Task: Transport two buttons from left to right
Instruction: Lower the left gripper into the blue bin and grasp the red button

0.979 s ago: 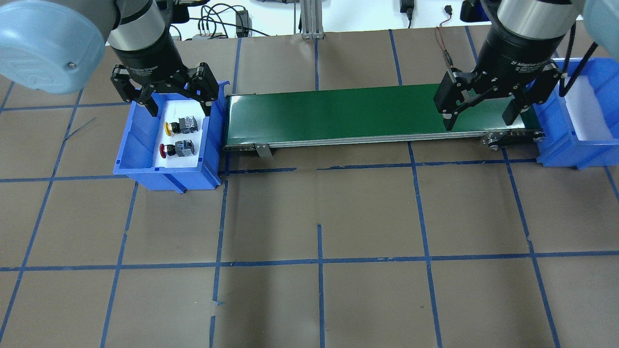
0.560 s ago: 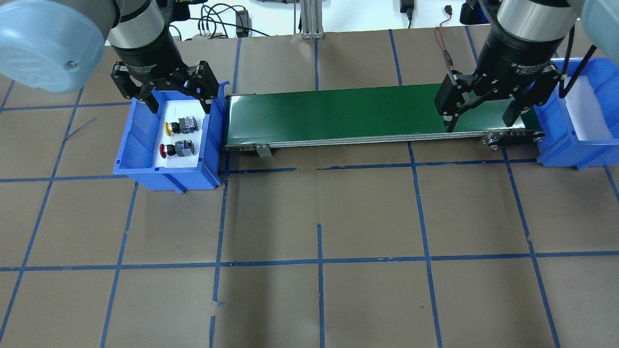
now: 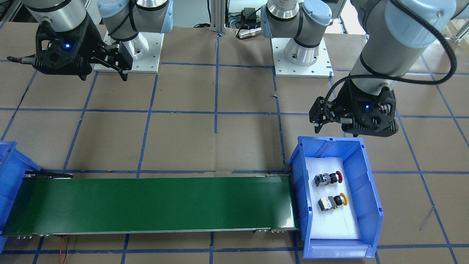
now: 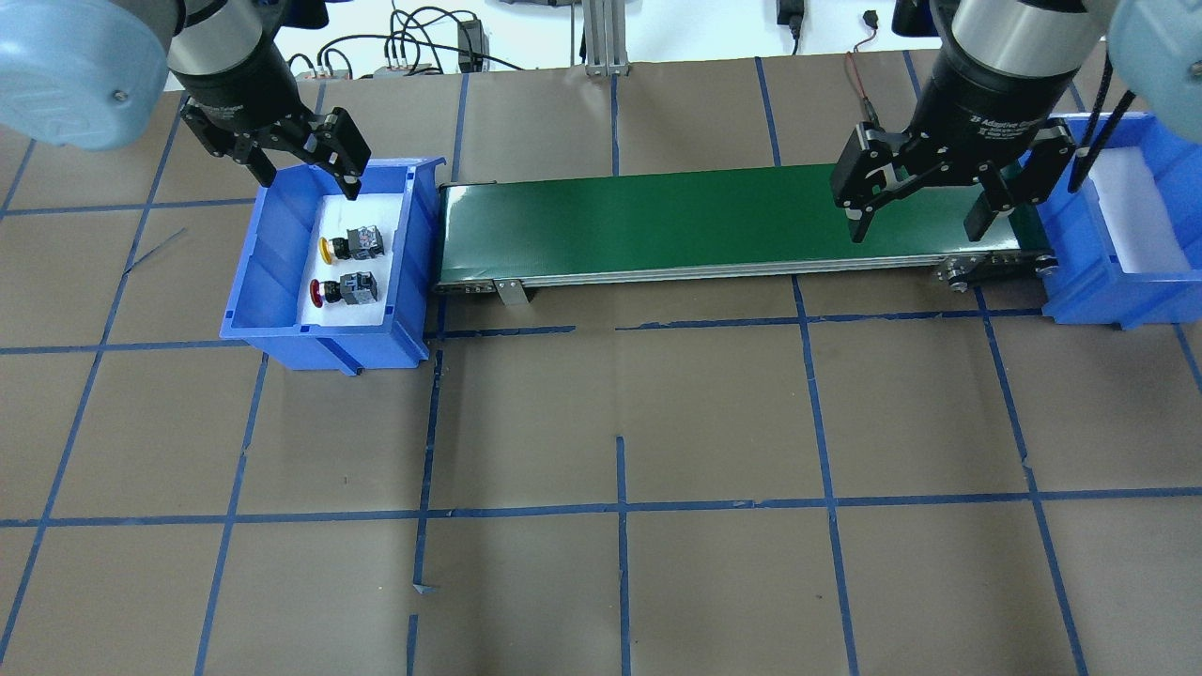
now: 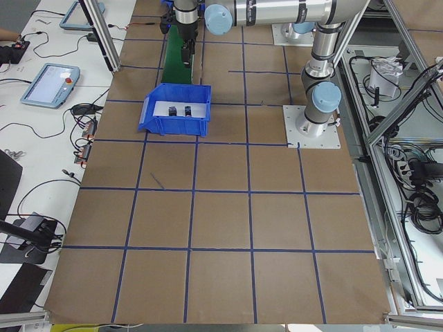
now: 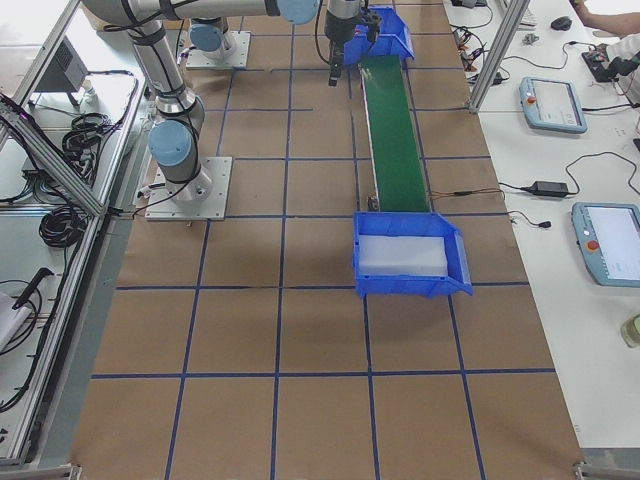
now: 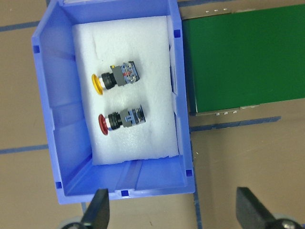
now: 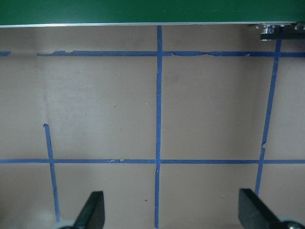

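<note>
The yellow button [image 4: 349, 244] and the red button [image 4: 343, 288] lie on their sides on white foam in the left blue bin [image 4: 268, 263]. Both also show in the left wrist view, the yellow button [image 7: 114, 78] above the red button [image 7: 120, 119]. My left gripper [image 4: 308, 178] is open and empty, held high over the bin and apart from the buttons. In the left wrist view my left gripper [image 7: 174, 210] frames the bin's robot-side wall. My right gripper [image 4: 916, 230] is open and empty, high near the belt's right end; in the right wrist view it [image 8: 174, 210] hangs over bare table.
A green conveyor belt [image 4: 714, 221] runs between the left bin and a second blue bin [image 4: 1089, 272] with white foam at the right. Brown table paper with blue tape lines [image 4: 620, 507] covers the table. Cables lie along the far edge.
My left gripper has moved to the left, away from the buttons, staying open. My right gripper has hardly moved, still open.
</note>
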Controlling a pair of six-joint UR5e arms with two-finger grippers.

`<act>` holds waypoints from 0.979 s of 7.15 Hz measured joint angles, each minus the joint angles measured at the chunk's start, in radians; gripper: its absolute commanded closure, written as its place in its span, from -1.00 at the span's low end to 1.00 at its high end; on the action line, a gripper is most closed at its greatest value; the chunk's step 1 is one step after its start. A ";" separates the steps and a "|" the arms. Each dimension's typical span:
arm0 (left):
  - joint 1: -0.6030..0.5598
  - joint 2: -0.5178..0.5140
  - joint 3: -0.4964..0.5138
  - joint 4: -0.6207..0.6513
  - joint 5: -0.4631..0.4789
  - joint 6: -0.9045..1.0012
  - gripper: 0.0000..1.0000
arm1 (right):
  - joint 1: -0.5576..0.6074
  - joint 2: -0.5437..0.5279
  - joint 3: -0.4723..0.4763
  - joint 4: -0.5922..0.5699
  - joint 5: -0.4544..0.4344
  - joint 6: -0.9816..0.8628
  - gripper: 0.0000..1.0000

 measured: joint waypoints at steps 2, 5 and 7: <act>0.047 -0.039 -0.038 0.038 -0.001 0.325 -0.99 | 0.020 0.024 0.002 -0.065 0.006 0.059 -1.00; 0.086 -0.182 -0.064 0.162 -0.004 0.794 -0.96 | 0.059 0.024 0.004 -0.083 0.017 0.062 -1.00; 0.077 -0.241 -0.077 0.200 -0.004 0.921 -0.80 | 0.061 0.024 0.005 -0.082 0.016 0.048 -1.00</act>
